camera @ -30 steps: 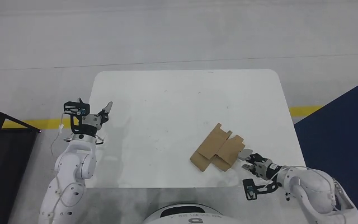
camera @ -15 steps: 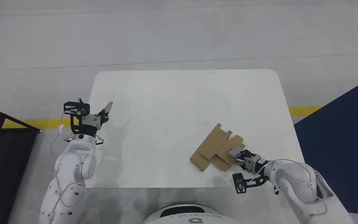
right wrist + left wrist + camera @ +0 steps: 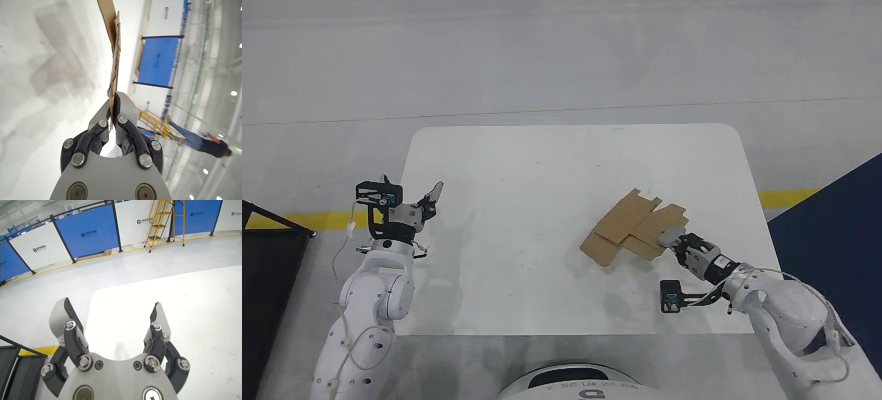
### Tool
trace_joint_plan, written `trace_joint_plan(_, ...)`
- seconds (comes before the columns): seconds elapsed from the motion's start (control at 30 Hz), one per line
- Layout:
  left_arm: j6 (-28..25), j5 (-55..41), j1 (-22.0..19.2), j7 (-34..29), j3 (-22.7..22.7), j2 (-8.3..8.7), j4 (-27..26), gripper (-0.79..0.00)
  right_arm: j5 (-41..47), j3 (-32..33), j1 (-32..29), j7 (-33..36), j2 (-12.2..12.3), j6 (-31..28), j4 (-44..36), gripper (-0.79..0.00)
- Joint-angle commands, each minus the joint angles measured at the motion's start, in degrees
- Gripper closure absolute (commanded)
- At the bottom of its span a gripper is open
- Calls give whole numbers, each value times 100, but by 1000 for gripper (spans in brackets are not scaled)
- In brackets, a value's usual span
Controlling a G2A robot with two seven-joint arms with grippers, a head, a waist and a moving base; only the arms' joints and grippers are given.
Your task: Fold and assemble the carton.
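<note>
Flattened brown carton point(image 3: 627, 228), unfolded, sits right of centre in the top view over the white surface point(image 3: 542, 170). Right fingers point(image 3: 125, 108) pinch its lower-right edge tight. Left fingers point(image 3: 160, 318) are spread wide at the surface's left edge.

Bright, even light is coming from ceiling lamps point(image 3: 233, 93), which are glowing beyond the closed jaws of the right gripper point(image 3: 114, 94). The carton point(image 3: 115, 62) clamped there is throwing a soft grey shadow on the table point(image 3: 19, 151) beside those jaws. Between the spread jaws of the left gripper point(image 3: 112, 302) the table is glaring nearly white, and fence panels point(image 3: 88, 236) far ahead are bowing.
</note>
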Motion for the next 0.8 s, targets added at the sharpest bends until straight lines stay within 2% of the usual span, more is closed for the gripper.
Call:
trace_joint_plan(0.0, 0, 0, 0, 0, 0, 0, 0, -785, 94, 95, -12, 259, -21, 459, -199, 0)
trace_joint_plan(0.07, 0, 0, 0, 0, 0, 0, 0, -785, 352, 193, -4, 444, -45, 696, -331, 0)
trace_joint_plan(0.43, 0, 0, 0, 0, 0, 0, 0, -785, 352, 193, -4, 444, -45, 696, -331, 0)
trace_joint_plan(0.5, 0, 0, 0, 0, 0, 0, 0, -785, -173, 78, -37, 400, -25, 706, -211, 0)
trace_joint_plan(0.53, 0, 0, 0, 0, 0, 0, 0, -785, -629, -37, -8, 319, -8, 869, -200, 0)
trace_joint_plan(0.63, 0, 0, 0, 0, 0, 0, 0, -785, -1248, -339, 268, 394, -14, 1733, -270, 0)
trace_joint_plan(0.77, 0, 0, 0, 0, 0, 0, 0, -785, -1910, -622, 720, 570, -29, 3215, -315, 0)
